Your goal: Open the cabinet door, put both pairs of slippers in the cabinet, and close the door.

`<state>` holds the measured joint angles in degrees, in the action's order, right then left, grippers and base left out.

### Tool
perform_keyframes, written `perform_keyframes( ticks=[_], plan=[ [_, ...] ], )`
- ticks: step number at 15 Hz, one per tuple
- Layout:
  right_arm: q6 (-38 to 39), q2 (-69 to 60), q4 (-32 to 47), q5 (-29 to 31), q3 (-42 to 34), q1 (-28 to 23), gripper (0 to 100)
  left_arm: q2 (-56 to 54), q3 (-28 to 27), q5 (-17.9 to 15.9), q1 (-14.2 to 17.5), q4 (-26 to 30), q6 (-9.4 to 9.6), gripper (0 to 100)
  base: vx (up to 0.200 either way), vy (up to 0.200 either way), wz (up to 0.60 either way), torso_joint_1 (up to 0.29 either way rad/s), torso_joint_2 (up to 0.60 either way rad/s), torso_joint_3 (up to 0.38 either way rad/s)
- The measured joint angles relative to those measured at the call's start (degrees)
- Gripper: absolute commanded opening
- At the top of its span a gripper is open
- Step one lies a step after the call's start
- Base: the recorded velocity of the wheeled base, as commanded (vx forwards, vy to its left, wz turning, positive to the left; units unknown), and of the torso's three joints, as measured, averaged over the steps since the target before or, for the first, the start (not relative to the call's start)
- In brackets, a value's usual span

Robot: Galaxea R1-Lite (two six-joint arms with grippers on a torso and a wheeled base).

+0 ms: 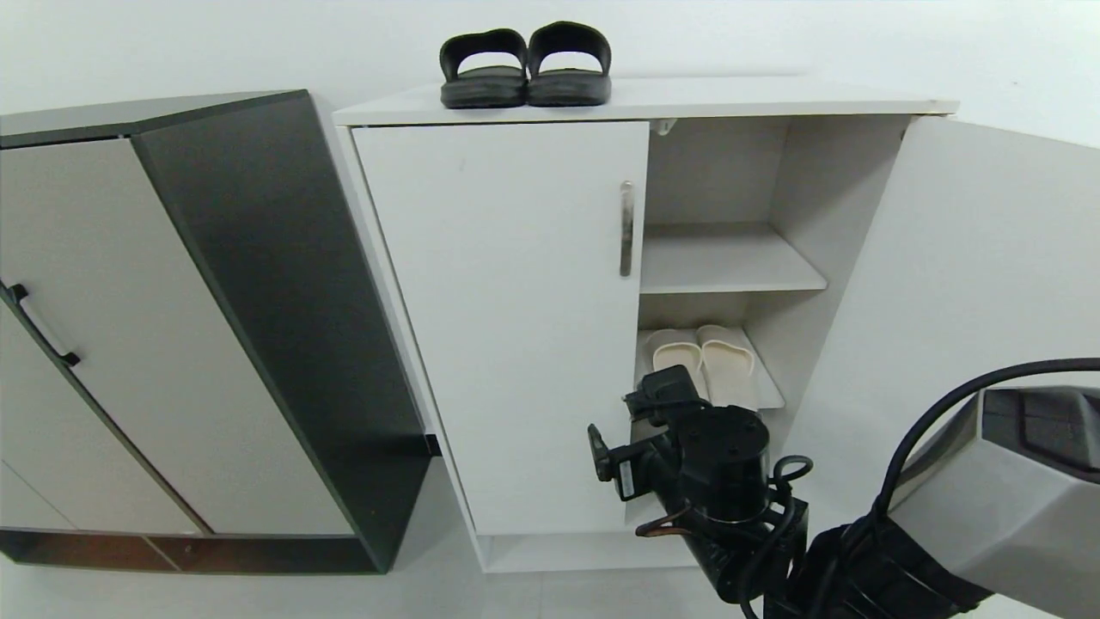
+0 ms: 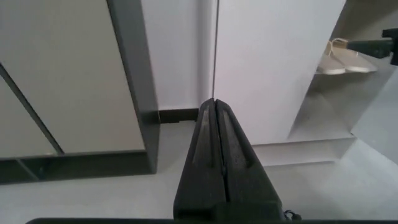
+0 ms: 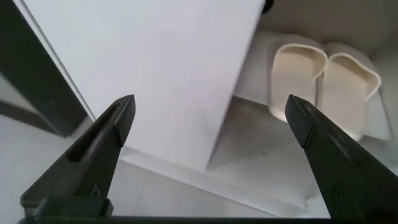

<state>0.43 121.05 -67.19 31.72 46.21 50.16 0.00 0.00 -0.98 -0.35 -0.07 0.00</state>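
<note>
Shows black pair (image 1: 525, 69) at the cabinet top's (image 1: 773, 96) front edge, probably light, soft and bendy, best pinched across a strap (image 1: 483, 43); white pair (image 1: 705, 361) on the lower shelf (image 1: 769, 394); right gripper (image 3: 209, 102) spread wide near it, left gripper (image 2: 215, 102) pressed shut.

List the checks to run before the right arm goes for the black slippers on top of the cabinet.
1. Right door swung open: ok.
2. White slippers on the lower shelf inside: ok.
3. Black slippers stored: not ok, they sit side by side on the cabinet top.
4. Right gripper with jaws open, holding nothing: ok.
5. Left gripper with jaws shut, holding nothing: ok.
6. Cabinet top within the right arm's reach: cannot tell.
</note>
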Motion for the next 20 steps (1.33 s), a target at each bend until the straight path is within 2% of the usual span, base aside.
perform_keyframes(
  ticks=[6, 20],
  plan=[
    [-0.2, -0.4, -1.2, -0.1, -0.1, 0.2, 100, 0.0, 0.0, 0.0, 0.0, 0.0, -0.02, 0, 0.000, 0.200, 0.00, 0.000, 0.00, -0.001],
    [-0.3, 2.7, -5.7, -0.2, 0.2, -0.9, 100, 0.0, 0.0, 0.2, 0.0, 0.0, -0.16, 0, 0.000, 0.000, 0.00, 0.000, 0.00, 0.000]
  ],
)
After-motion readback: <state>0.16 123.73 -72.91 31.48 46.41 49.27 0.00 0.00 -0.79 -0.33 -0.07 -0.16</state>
